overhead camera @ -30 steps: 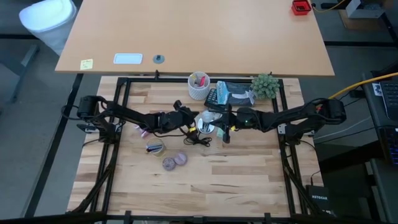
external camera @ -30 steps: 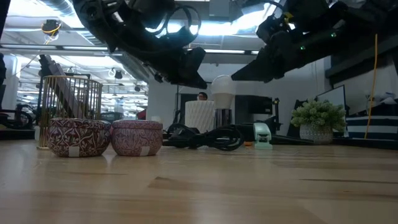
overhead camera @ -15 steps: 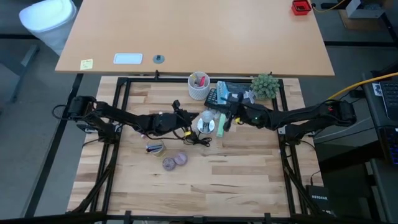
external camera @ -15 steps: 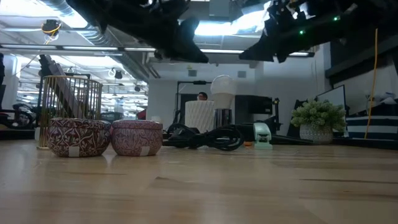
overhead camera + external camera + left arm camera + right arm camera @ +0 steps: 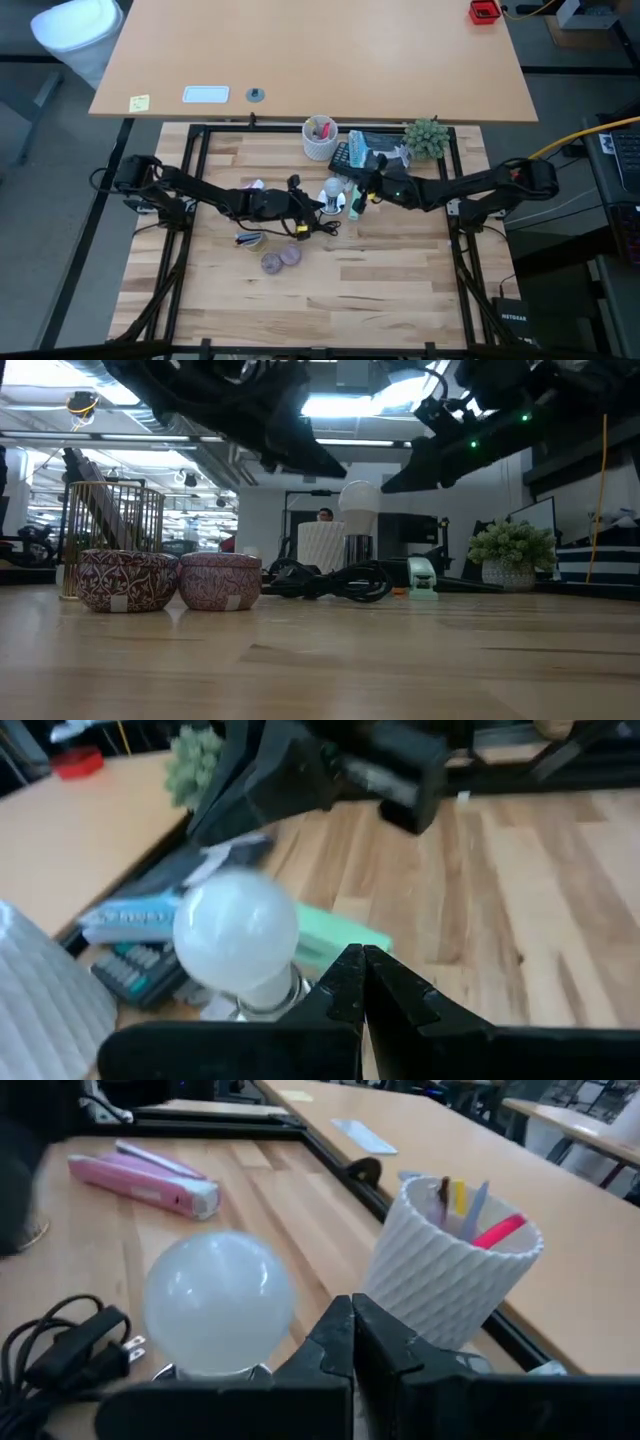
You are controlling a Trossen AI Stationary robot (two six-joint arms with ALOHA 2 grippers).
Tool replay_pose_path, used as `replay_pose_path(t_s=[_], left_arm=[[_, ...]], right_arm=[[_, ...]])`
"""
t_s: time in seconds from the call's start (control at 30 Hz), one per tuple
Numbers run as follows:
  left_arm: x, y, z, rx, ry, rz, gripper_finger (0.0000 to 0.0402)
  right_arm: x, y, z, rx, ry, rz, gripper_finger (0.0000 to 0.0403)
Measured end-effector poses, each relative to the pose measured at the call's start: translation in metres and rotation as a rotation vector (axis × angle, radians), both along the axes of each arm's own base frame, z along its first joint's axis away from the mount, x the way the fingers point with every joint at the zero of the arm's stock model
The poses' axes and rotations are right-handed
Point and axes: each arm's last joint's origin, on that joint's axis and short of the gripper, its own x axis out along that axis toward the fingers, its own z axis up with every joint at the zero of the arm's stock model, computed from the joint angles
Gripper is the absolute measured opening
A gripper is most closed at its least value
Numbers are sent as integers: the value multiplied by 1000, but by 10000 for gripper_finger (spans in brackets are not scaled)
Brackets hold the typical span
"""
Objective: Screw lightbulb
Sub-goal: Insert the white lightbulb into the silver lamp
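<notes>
The white lightbulb (image 5: 333, 189) stands upright, its silvery base (image 5: 357, 548) down in a holder on the table, with a black cord (image 5: 332, 582) lying beside it. It shows large in the left wrist view (image 5: 237, 935) and the right wrist view (image 5: 218, 1302). My left gripper (image 5: 316, 201) is shut and hovers just left of the bulb, its tips (image 5: 355, 958) beside the glass and apart from it. My right gripper (image 5: 352, 191) is shut and hovers just right of the bulb, its tips (image 5: 350, 1305) also apart from it.
Two purple tins (image 5: 128, 580) (image 5: 220, 580) sit near the front left of the bulb. A white cup of pens (image 5: 450, 1265), a dark calculator (image 5: 350, 156) and a small plant (image 5: 427, 138) stand behind it. A pink object (image 5: 150, 1180) lies to the left. The table's near half is bare wood (image 5: 380, 290).
Both grippers rose from close beside the bulb, then came part way down again toward it, one on each side. The bulb has stayed upright in the same place.
</notes>
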Motion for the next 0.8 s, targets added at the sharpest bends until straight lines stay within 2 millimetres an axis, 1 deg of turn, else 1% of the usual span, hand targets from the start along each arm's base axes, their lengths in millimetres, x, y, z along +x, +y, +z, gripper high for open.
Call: replay_pose_path(t_s=[0.17, 0.33, 0.53, 0.8], left_arm=[[5, 10, -13, -29, 16, 44, 0], [7, 21, -21, -40, 30, 82, 0], [7, 27, -21, -46, 27, 109, 0], [6, 29, -22, -23, 38, 180, 0]], right_arm=[[4, 1, -9, 23, 28, 52, 3], [5, 2, -11, 47, 31, 61, 3], [6, 4, -12, 88, 26, 156, 3], [6, 5, -12, 100, 29, 187, 3]])
